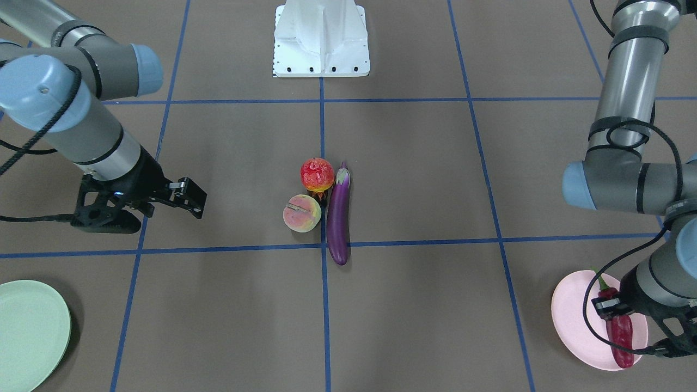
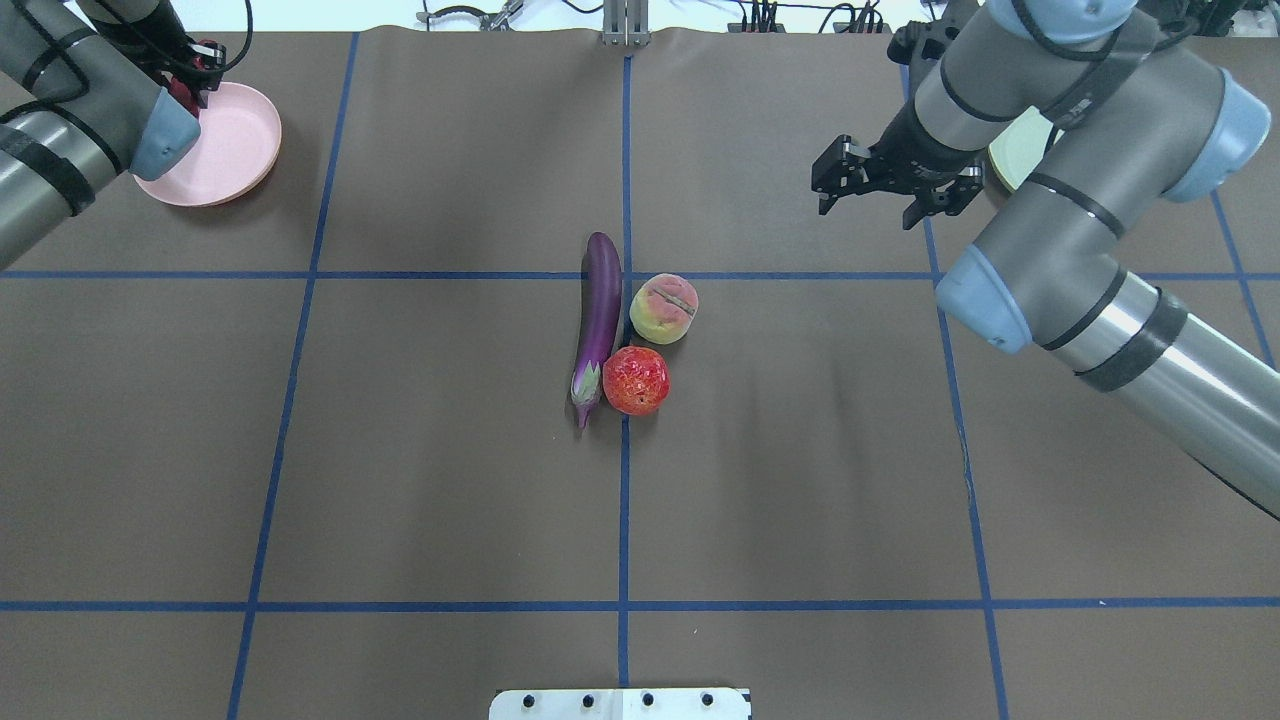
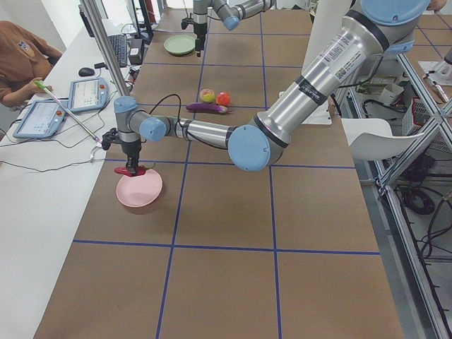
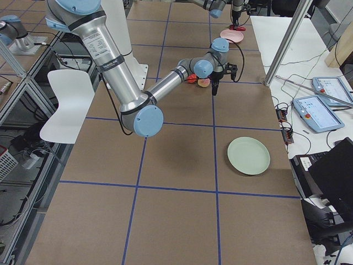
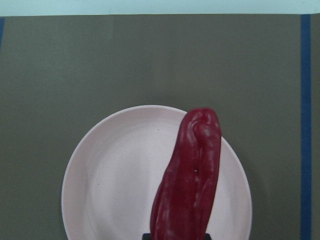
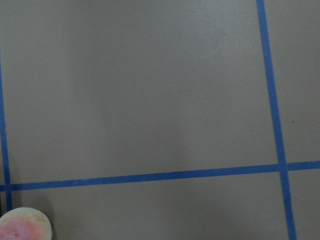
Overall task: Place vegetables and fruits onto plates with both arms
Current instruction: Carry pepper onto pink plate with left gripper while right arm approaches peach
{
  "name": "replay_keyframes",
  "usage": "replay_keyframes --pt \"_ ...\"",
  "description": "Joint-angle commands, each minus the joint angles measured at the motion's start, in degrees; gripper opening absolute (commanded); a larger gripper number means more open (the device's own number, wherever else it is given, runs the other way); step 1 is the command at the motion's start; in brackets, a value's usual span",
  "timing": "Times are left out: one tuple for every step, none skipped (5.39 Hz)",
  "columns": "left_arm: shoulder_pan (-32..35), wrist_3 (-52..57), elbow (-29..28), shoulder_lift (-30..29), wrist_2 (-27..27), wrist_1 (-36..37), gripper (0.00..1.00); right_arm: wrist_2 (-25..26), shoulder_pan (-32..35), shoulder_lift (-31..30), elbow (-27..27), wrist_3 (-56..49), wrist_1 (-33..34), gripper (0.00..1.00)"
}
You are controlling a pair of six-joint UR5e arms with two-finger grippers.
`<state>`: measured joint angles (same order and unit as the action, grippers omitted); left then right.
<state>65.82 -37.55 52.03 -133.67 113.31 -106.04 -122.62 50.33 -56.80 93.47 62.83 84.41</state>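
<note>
Altogether: two of each kind counted.
Plates: two, pink plate [image 1: 572, 321], mint plate [image 1: 32, 332].
Fruits: two, peach [image 1: 302, 213], pomegranate [image 1: 317, 174].
Vegetables: two, eggplant [image 1: 338, 218], chili [image 1: 622, 335].
Left claw [image 1: 611, 306]: clamped on chili.
Right claw [image 2: 870, 205]: spread.

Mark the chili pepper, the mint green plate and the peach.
chili pepper [image 5: 192, 170]: left wrist view, middle of its red body.
mint green plate [image 4: 249, 155]: exterior right view, centre of its bare face.
peach [image 2: 663, 309]: overhead exterior view, top side by the groove.
</note>
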Motion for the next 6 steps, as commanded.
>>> replay_keyframes --pt "-0.78 -0.16 -6.82 -1.07 -2.57 -4.94 0.0 3.08 -3.73 3.87 -2.32 4.14 -0.12 1.0" --pt "-2.35 -0.16 -7.46 -1.07 -5.27 -5.14 0.0 3.09 -4.0 5.11 -2.85 4.93 -0.12 1.0" --pt "-2.62 0.19 -7.47 -0.9 -5.47 -5.14 0.27 3.09 -4.44 7.73 -4.94 6.76 -0.12 1.0" --pt "-2.63 0.89 -7.29 -0.81 -5.47 -5.66 0.88 3.17 -5.49 9.24 -6.18 8.09 -0.12 1.0" --pt "-2.54 1.33 -7.29 -0.46 -5.56 -7.24 1.0 4.74 -7.07 12.04 -8.89 8.97 -0.12 1.0" --pt "-2.45 1.33 -6.94 -0.46 -5.47 -7.34 1.0 5.89 -8.39 17.02 -14.92 9.59 -0.12 1.0"
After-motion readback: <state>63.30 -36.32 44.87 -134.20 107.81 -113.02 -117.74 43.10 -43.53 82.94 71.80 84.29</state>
